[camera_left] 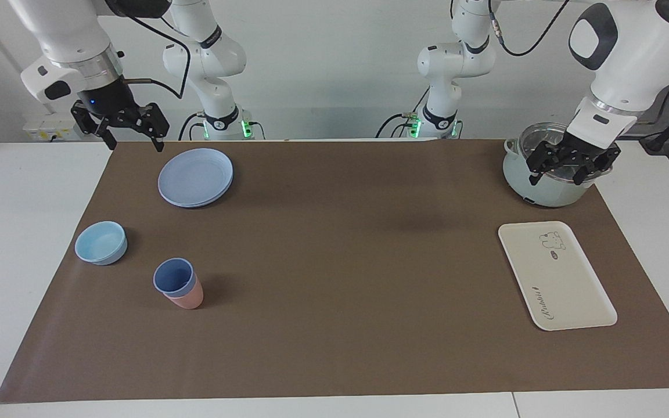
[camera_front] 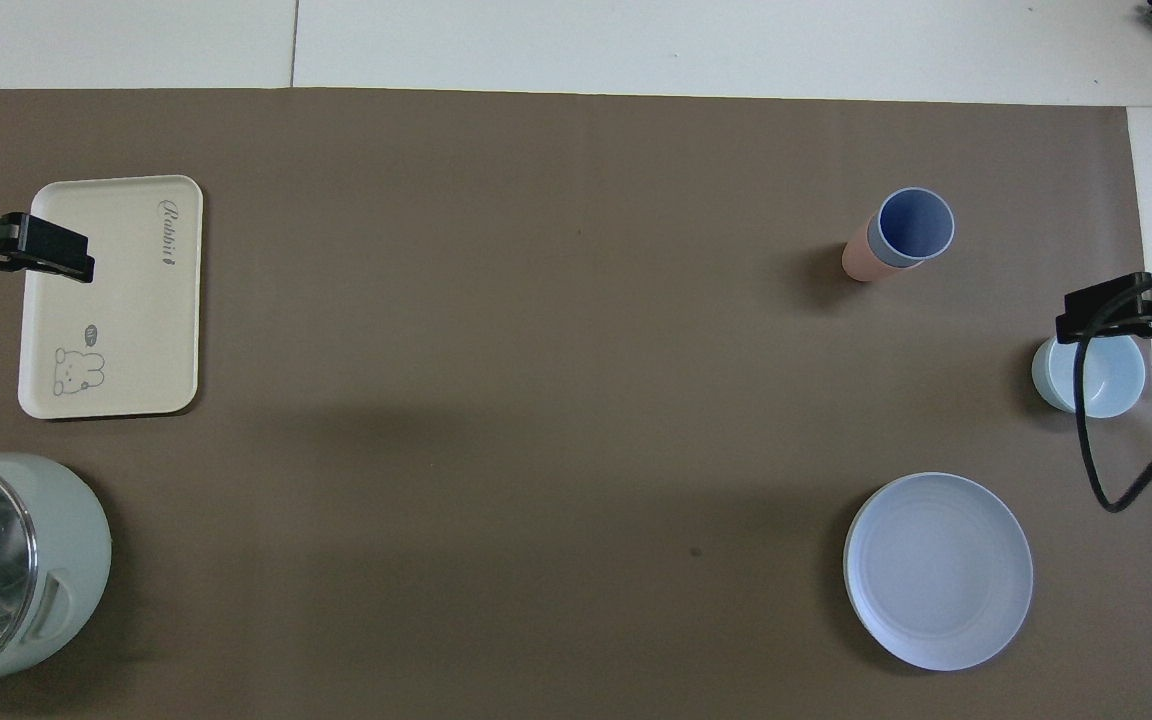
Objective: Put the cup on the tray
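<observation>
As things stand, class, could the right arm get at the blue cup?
Probably yes. The right gripper hangs open at that end of the table, and the blue cup stands upright with bare mat around it. One snag: it is nested inside a pink cup, which may lift along with it.

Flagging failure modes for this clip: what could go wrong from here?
1. The blue cup sits nested in the pink cup; a grasp may lift both.
2. The tray lies at the left arm's end and the cups at the right arm's, so the carry is long.
3. The right gripper might take the light-blue bowl instead.
</observation>
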{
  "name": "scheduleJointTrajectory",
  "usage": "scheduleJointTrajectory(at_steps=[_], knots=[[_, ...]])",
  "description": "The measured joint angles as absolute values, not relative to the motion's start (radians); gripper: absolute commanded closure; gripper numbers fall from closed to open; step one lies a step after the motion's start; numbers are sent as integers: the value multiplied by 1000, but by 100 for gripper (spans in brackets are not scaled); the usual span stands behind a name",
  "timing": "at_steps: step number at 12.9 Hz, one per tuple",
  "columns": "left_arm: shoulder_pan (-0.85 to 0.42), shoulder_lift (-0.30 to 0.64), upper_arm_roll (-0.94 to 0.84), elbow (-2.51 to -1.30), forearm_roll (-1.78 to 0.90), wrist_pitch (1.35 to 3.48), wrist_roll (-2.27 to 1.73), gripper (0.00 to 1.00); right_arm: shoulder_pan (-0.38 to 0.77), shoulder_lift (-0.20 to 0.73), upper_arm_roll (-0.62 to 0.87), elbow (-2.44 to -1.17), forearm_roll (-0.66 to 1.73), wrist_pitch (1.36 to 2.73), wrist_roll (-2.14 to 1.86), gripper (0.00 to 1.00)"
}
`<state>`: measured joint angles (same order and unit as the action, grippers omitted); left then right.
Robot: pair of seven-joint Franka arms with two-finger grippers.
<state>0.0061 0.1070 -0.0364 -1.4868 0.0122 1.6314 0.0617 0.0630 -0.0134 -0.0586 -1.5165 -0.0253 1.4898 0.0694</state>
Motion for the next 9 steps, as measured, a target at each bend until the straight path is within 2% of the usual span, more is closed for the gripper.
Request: scheduleJointTrajectory(at_steps=[9], knots=[[5, 77, -41, -1484, 12, 1583, 62, 0, 67, -13, -58, -1530, -25, 1541, 69, 0]])
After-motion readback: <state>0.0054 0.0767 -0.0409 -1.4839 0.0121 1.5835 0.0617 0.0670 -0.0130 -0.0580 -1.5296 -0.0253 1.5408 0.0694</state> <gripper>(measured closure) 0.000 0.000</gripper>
